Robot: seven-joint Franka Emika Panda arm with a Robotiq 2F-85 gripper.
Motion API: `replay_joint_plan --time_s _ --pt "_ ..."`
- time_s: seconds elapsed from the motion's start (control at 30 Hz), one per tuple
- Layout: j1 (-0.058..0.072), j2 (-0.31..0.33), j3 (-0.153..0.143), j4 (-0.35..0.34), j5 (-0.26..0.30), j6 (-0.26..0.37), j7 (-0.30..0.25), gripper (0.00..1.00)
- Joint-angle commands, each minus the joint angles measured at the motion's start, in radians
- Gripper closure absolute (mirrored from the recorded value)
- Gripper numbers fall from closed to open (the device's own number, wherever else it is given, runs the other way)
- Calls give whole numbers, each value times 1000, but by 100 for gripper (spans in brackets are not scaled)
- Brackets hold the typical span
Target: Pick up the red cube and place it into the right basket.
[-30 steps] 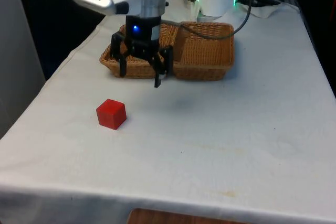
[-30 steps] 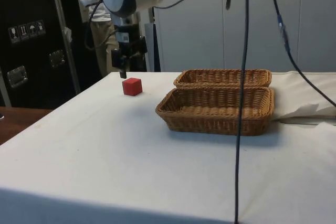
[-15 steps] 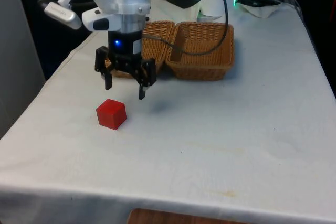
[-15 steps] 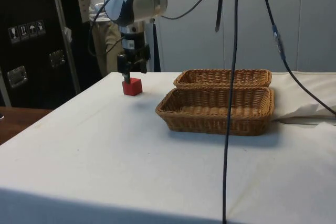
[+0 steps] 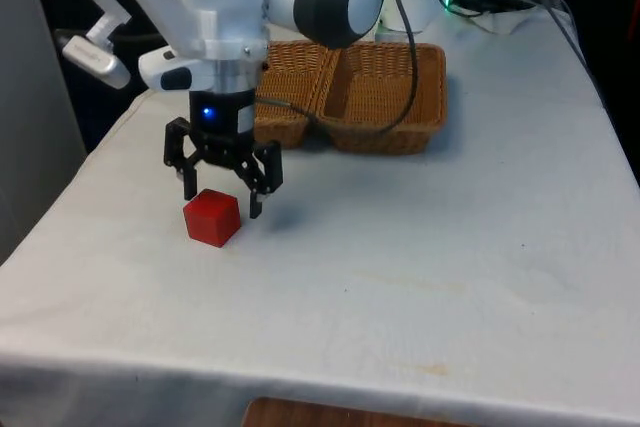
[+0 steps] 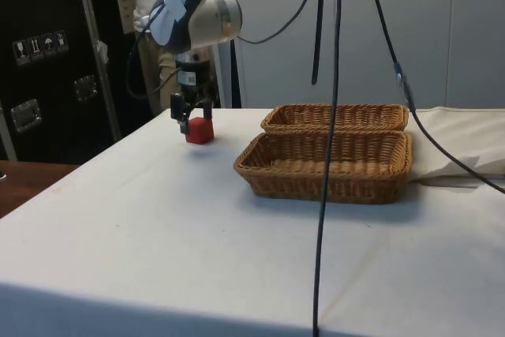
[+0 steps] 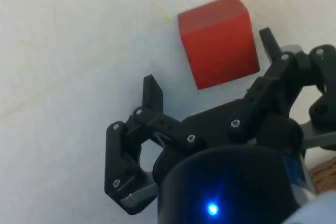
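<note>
Front view: the cube (image 5: 212, 218) sits on the counter (image 5: 420, 247), not yet lifted, near the front view's left and well apart from the two baskets at the far end. The right basket (image 5: 385, 97) is empty as far as can be seen, with a cable draped across it; the left basket (image 5: 285, 92) is partly behind the arm. The pincer (image 5: 221, 192) hangs just above and slightly behind the cube, fingers spread wide and holding nothing. The arm reaches down from above, wrist near vertical, fingertips close to the cube's top. So the approach looks nearly done; the final lowering, the grasp, the carry and the drop all remain.

Side view: the cube (image 6: 199, 129) rests on the counter (image 6: 197, 226) beyond the baskets' end, with the pincer (image 6: 189, 114) directly over it, one finger down beside the cube's edge. The forearm comes steeply down to a vertical wrist. Both baskets (image 6: 331, 165) stand side by side, well apart from the cube. A person stands behind the counter.

Wrist view: the cube (image 7: 219, 40) lies between the lines of the two open fingers (image 7: 153, 94) but ahead of the tips rather than squarely inside them. Neither finger touches it. I judge a small shift forward and a descent are needed before closing.
</note>
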Motion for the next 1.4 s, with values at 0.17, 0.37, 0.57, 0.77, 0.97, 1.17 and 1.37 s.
replay_joint_plan --time_s 0.17,0.37,0.57,0.77,0.97,1.17,1.37 --pt "-25 30 -4 38 39 -18 -49 0" --pt "-21 42 -18 44 59 -15 -67 0" --pt "-23 44 -18 48 60 -18 -67 9" --pt "-22 43 -19 46 60 -16 -67 76" --pt "-21 43 -20 45 61 -16 -67 97" --pt "-17 31 -24 30 60 -16 -72 97" --pt "0 -7 -41 -18 57 -22 -82 97"
